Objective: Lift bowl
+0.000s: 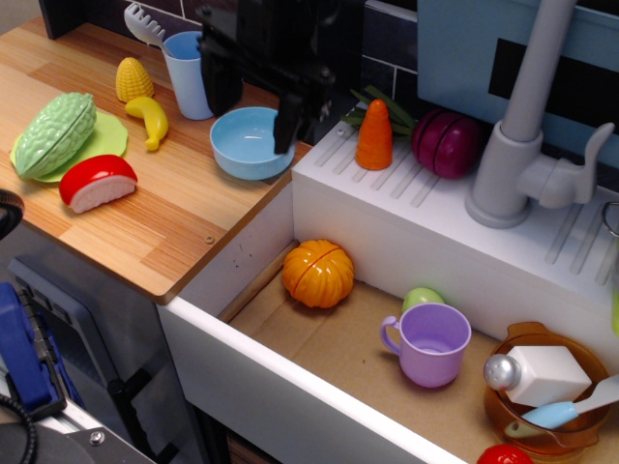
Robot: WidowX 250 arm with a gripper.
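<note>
one light-blue bowl (250,142) sits on the wooden bench (164,217) near its sink-side edge. the tool (253,101) hangs over it, fingers apart, one by the right rim. a thin rim grip could slip. nearby: one blue cup (186,73), one banana (150,120).

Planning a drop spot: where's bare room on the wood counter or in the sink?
Free: the counter's front strip, between the red slice and the sink edge. In the sink, the cardboard floor left of the purple mug, in front of the orange pumpkin. Crowded: the counter's back, around the blue bowl, banana, blue cup and pincer; also the sink's right corner.
</note>
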